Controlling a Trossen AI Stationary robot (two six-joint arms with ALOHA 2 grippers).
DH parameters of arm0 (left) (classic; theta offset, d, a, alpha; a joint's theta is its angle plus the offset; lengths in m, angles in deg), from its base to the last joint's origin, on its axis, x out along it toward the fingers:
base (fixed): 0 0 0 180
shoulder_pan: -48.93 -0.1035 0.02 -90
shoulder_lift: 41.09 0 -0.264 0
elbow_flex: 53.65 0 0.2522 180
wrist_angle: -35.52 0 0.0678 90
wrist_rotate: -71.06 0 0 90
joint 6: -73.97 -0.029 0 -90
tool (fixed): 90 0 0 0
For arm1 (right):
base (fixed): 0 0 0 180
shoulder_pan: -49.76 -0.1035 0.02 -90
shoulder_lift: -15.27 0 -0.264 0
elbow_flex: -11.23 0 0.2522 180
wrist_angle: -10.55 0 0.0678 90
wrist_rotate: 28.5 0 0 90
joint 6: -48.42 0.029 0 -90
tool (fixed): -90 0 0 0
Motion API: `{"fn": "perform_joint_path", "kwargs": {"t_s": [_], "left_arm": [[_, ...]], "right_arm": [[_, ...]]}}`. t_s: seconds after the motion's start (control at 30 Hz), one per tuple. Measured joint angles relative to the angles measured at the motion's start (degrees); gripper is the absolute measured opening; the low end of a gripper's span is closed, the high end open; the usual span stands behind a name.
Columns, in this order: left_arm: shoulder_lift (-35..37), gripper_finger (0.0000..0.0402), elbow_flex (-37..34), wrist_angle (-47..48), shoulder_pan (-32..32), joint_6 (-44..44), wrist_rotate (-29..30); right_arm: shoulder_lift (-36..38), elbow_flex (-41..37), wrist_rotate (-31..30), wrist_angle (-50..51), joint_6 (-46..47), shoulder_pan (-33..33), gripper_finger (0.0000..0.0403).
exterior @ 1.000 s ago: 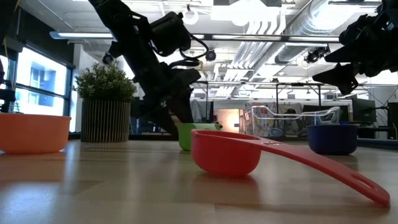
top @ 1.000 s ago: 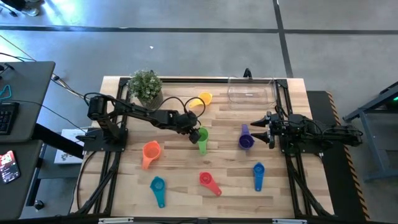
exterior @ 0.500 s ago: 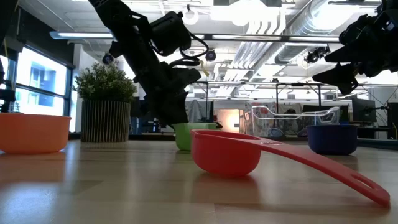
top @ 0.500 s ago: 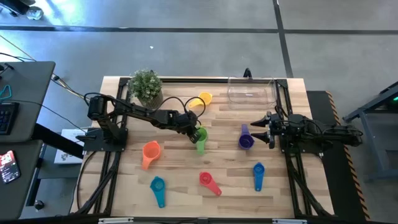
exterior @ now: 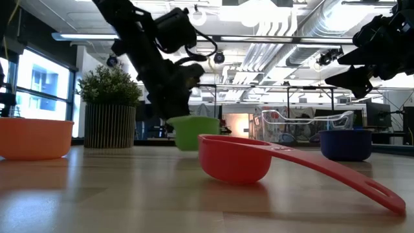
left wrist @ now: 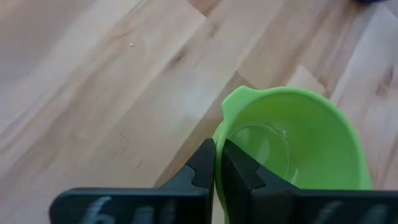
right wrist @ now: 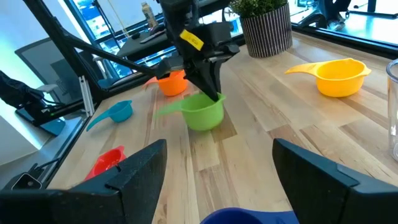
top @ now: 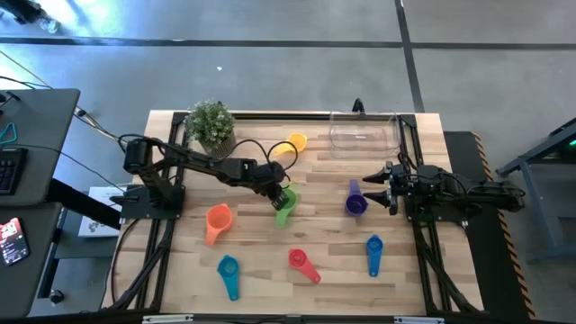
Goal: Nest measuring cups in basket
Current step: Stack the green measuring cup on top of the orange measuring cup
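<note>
One small green plastic measuring cup (left wrist: 292,146) hangs pinched by its thin rim in the left pincer (left wrist: 216,163), just above the wooden tabletop (top: 261,247) near its middle; judged light, stiff and slick, so a rim or flat-handle hold suits. Right pincer (right wrist: 219,163) waits wide over the purple cup (top: 356,203). No readable writing or brand seen.

Small green potted plant (top: 211,124) in ribbed grey pot at far-left corner of light wooden slatted table (top: 261,261). Dark desk (top: 31,171) with keyboard (top: 9,169) beside table.
</note>
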Motion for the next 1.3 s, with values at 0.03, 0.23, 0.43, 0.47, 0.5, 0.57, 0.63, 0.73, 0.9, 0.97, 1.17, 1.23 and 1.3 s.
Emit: {"fn": "perform_joint_path", "kwargs": {"t_s": [0.03, 0.23, 0.43, 0.47, 0.5, 0.57, 0.63, 0.73, 0.9, 0.97, 1.17, 1.23, 1.3], "left_arm": [[0.7, 0.0007, 0.0, 0.7, 0.3, -0.3, -0.1], [7.2, 0.0007, 0.0, 9.3, 2.9, -2.1, -0.1], [15.0, 0.0007, 0.0, 18.4, 5.5, -2.8, 0.0], [16.3, 0.0007, 0.0, 20.5, 5.9, -2.8, 0.4], [17.7, 0.0007, 0.0, 23.0, 6.2, -2.8, 0.7], [20.4, 0.0007, 0.0, 26.5, 7.0, -2.6, 2.1], [23.2, 0.0007, 0.0, 31.0, 8.0, -1.5, 4.1], [27.3, 0.0007, -0.2, 35.2, 10.1, 0.1, 7.1], [35.0, 0.0007, -3.9, 38.5, 14.1, 4.8, 9.3], [37.8, 0.0007, -5.7, 38.9, 16.1, 7.1, 9.6], [44.1, 0.0007, -10.8, 41.0, 21.4, 13.5, 12.5], [45.3, 0.0007, -12.4, 41.4, 22.9, 14.9, 13.3], [46.3, 0.0007, -13.5, 41.7, 24.2, 15.3, 13.9]], "right_arm": [[0.0, 0.0, 0.0, 0.0, 0.0, 0.0, 0.0284], [0.0, 0.0, 0.0, 0.0, 0.0, 0.0, 0.0284], [0.0, 0.0, 0.0, 0.0, 0.0, 0.0, 0.0284], [0.0, 0.0, 0.0, 0.0, 0.0, 0.0, 0.0284], [-0.1, 0.0, 0.0, 0.0, 0.0, 0.0, 0.0284], [0.0, 0.0, 0.0, 0.0, 0.0, 0.0, 0.0284], [0.0, 0.0, 0.0, 0.0, 0.0, 0.0, 0.0284], [0.0, 0.0, 0.0, 0.0, 0.0, 0.0, 0.0284], [0.0, 0.0, 0.0, 0.0, 0.0, 0.0, 0.0284], [0.0, 0.0, 0.0, 0.0, 0.0, 0.0, 0.0284], [0.0, 0.0, 0.0, 0.0, 0.0, 0.0, 0.0284], [0.0, 0.0, 0.0, 0.0, 0.0, 0.0, 0.0284], [0.0, 0.0, 0.0, 0.0, 0.0, 0.0, 0.0284]]}}
